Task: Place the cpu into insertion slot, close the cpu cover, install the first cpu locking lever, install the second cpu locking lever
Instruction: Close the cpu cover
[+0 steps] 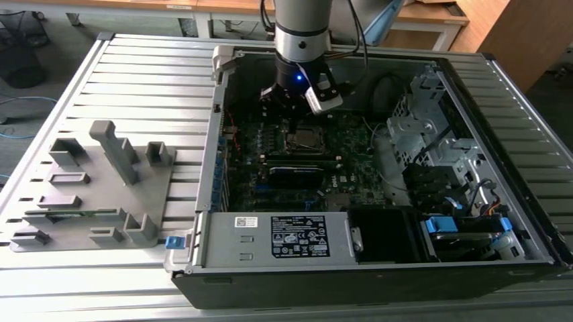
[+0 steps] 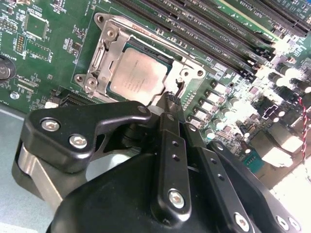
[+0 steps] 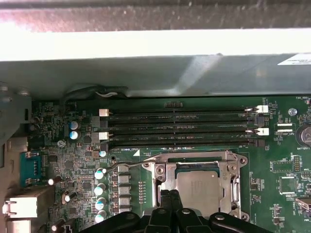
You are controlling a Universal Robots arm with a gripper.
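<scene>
The arm (image 1: 300,33) drops straight down into the open computer case (image 1: 208,181), which lies on the slatted metal table (image 1: 143,74). Its wrist is upright and the hand (image 1: 288,123) points down at the green board. In both wrist views the hand (image 2: 170,99) (image 3: 170,194) has its two black fingers (image 2: 167,145) pressed together, with their tips right at the edge of the insertion slot (image 2: 92,80); whether they pinch anything cannot be made out. The cpu (image 2: 138,73) (image 3: 201,187) lies flat in that slot, its pale metal face up and its edges square to the rim and parallel to the long black memory slots (image 3: 180,128) just beside it. The print on its face is too faint to read. The cpu cover (image 2: 103,54) lies down around it, and the chip shows through its window. A thin metal lever (image 3: 126,164) runs along one side of the socket. A white printed label (image 1: 296,236) sits on the power supply at the case's near end, and small white lettering dots the board. A grey fixture tray (image 1: 90,194) lies on the table at the exterior view's left.
</scene>
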